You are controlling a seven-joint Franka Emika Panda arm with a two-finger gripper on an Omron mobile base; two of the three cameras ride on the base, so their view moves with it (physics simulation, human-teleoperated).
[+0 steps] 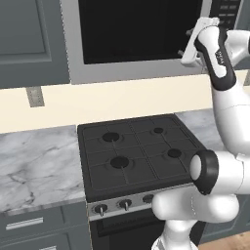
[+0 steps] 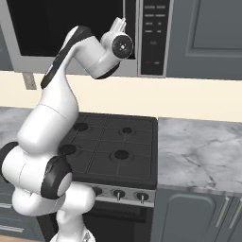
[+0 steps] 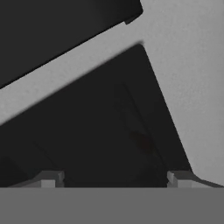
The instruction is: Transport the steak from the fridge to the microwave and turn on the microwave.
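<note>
While the arm reaches up toward the upper right of the left base view, its gripper (image 1: 188,41) sits against the microwave (image 1: 141,36), close to the right edge of the dark glass door and just left of the button panel (image 1: 228,12). In the right base view the gripper (image 2: 120,22) shows at top centre, pressed up near the same door edge, with the panel (image 2: 155,35) just to its right. The hand view looks at the dark glass and grey frame at a tilt; the two fingertips (image 3: 48,179) stand far apart at the bottom, spread wide with nothing between them. Below, the black stove (image 1: 136,151) fills the lower middle, set in a marble counter (image 1: 36,166). A faint dark reddish smudge shows behind the glass; whether that is the steak I cannot tell.
</note>
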